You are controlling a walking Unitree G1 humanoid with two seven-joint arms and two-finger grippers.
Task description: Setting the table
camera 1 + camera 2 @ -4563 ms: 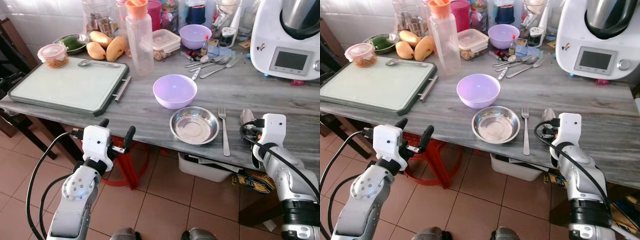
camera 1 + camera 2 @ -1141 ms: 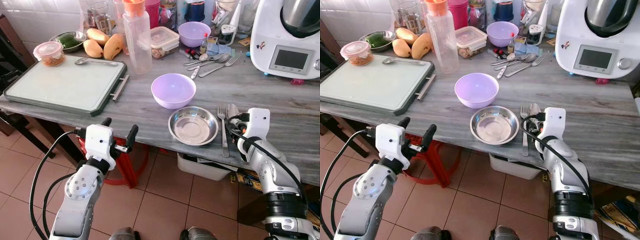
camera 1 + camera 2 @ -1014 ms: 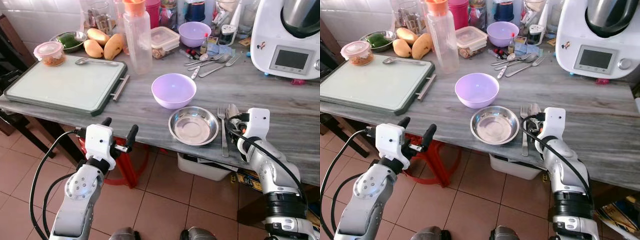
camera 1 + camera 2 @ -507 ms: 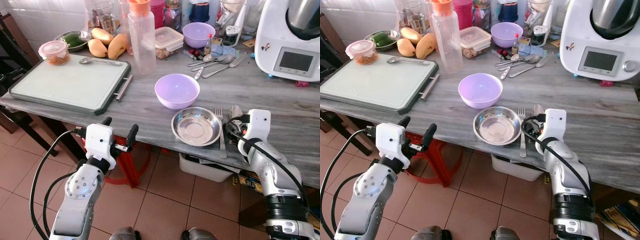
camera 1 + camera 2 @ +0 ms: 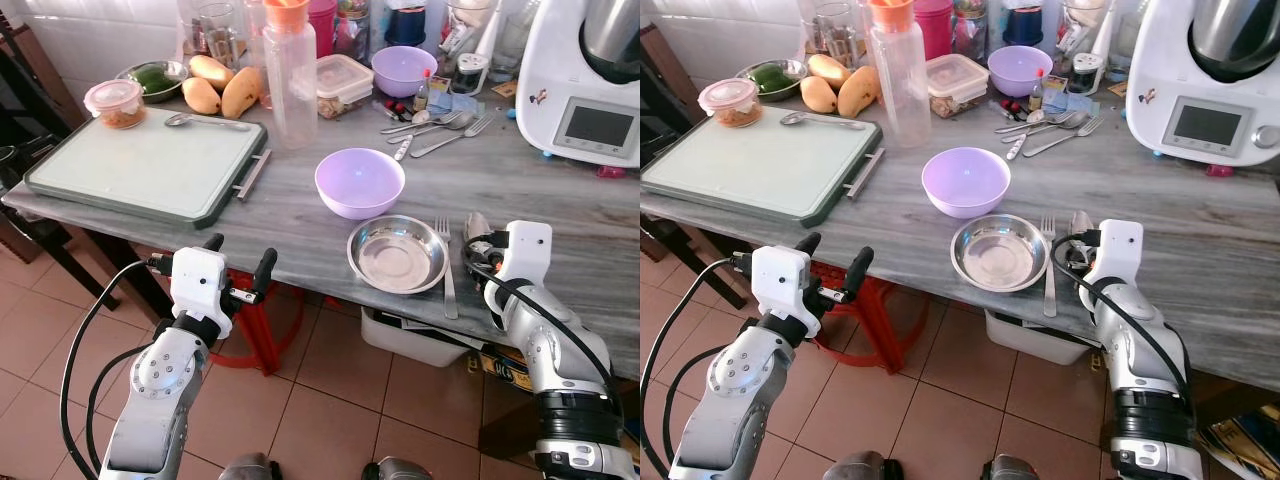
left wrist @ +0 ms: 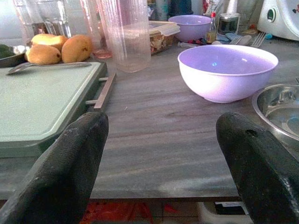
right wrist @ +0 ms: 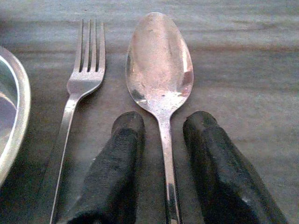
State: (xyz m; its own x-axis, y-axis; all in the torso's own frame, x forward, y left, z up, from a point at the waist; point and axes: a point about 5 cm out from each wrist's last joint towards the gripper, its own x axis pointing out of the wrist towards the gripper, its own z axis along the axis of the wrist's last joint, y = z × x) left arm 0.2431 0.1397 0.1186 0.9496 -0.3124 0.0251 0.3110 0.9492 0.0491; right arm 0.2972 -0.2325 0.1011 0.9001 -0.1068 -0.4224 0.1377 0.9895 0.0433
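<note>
Right wrist view: shiny spoon (image 7: 160,74) — handle between black fingers (image 7: 117,177).

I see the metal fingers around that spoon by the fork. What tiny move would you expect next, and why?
Probably the right gripper shifts the spoon a little to the right, away from the fork. The spoon already lies flat on the table beside the fork, right of the steel bowl, and the fingers sit apart on either side of its handle.

The left gripper (image 6: 161,163) hangs with black fingers spread wide, short of the grey table edge (image 6: 154,182); beyond them sit a lilac plastic bowl (image 6: 227,71) and a green rectangular tray (image 6: 42,102).
</note>
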